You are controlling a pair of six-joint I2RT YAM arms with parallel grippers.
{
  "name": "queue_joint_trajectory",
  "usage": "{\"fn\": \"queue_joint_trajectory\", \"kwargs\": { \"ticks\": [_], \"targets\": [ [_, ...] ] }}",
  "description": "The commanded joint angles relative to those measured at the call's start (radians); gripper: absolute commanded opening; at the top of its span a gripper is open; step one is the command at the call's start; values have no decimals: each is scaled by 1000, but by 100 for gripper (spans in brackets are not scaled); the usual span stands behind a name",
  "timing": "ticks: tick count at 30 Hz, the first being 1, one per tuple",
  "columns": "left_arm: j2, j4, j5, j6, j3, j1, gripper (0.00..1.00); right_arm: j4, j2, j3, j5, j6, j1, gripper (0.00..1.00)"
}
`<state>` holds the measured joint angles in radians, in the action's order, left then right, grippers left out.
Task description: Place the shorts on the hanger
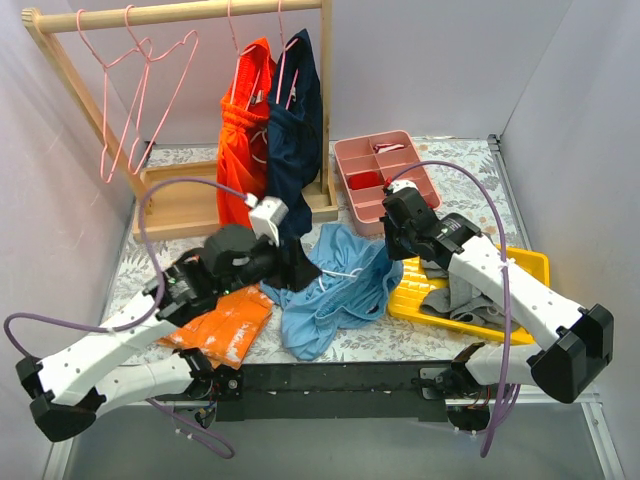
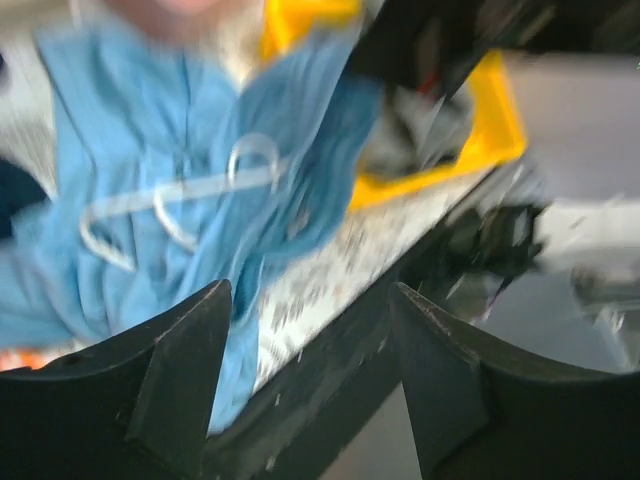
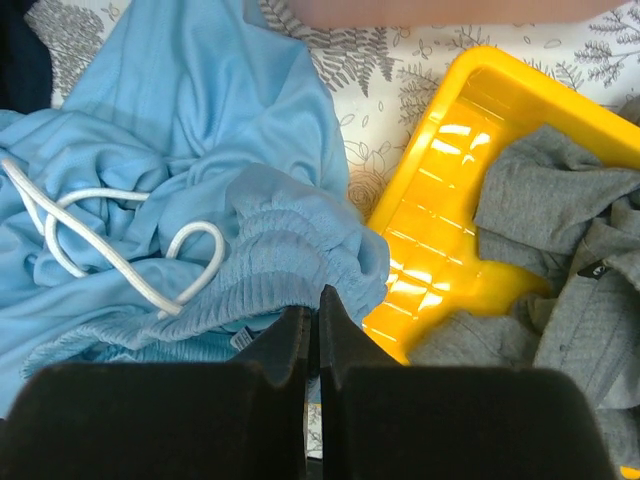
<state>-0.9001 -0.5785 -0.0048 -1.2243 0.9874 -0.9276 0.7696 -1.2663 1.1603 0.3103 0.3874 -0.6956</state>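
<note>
Top external: finding the shorts [image 1: 335, 285] heaped mid-worktop toward the near edge, between an orange garment [image 1: 220, 325] on the left and a yellow tray [image 1: 525, 265] on the right. Judging the heap's long axis as slanting from near-left to far-right. Placing the left gripper [image 1: 292, 262] at the heap's left border and the right gripper [image 1: 398, 240] at its far-right end, both close. Noting the hanger [image 1: 135, 100] up on the wooden rail [image 1: 180, 14] over the far-left corner, well apart from the shorts; judging the left arm the nearer one for it.

Left wrist: seeing, through blur, jaws standing apart with nothing between them, blue cloth and white drawstring [image 2: 190, 190] lying ahead and left of the gap.

Right wrist: seeing jaws pressed together just over the gathered waistband [image 3: 290, 270], its line running crosswise to them; failing to tell whether any fold is nipped. Reading no brand or writing anywhere; finding a small tab [image 3: 240, 340] at the waistband and a dark mark on the grey garment [image 3: 560, 220] too small to read.
</note>
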Motion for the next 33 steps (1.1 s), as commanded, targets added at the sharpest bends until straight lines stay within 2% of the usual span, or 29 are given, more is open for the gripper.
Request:
{"fn": "queue_joint_trajectory", "kwargs": {
  "ticks": [1,2,4,5,6,7,9,10,11,13,15,16,18,19,22,25,26,30,33],
  "targets": [
    [-8,0,-269,115,331,6,64,-90,50,-27,-19,-16,1,1],
    [-37,-9,-324,147,453,6,65,-96,51,-36,-26,-16,1,1],
    [-153,-52,-456,219,557,7,68,-110,59,-47,-53,-16,1,1],
    [-195,-47,-562,311,601,21,70,-130,62,-65,-65,-18,1,1],
    [-253,-14,-599,353,658,41,70,-139,67,-73,-82,-21,1,1],
    [-284,2,-603,380,696,118,71,-144,67,-82,-88,-22,1,1],
    [-325,26,-494,402,782,255,71,-145,65,-97,-108,-30,1,1],
    [-364,34,-441,392,803,411,71,-145,67,-103,-112,-31,2,1],
    [-384,34,-344,361,821,493,70,-150,68,-109,-117,-32,1,1],
    [-420,45,-275,342,873,654,69,-162,84,-137,-134,-39,1,1],
    [-419,115,-218,335,867,731,70,-179,94,-162,-148,-39,1,1],
    [-415,144,-177,329,852,812,71,-181,94,-174,-157,-44,1,1],
    [-437,163,-114,315,870,904,71,-176,90,-183,-168,-45,1,1],
    [-462,143,-100,313,910,926,68,-177,90,-186,-172,-50,-1,1],
    [-462,166,43,310,896,1065,65,-181,93,-195,-188,-58,1,1],
    [-500,141,145,299,919,1137,61,-204,91,-217,-207,-73,1,1],
    [-528,122,187,290,939,1160,56,-205,90,-218,-217,-79,1,1],
    [-585,89,291,275,973,1184,44,-205,88,-220,-226,-102,1,1],
    [-589,97,302,281,950,1182,41,-205,82,-223,-235,-110,1,1]
  ]
}}
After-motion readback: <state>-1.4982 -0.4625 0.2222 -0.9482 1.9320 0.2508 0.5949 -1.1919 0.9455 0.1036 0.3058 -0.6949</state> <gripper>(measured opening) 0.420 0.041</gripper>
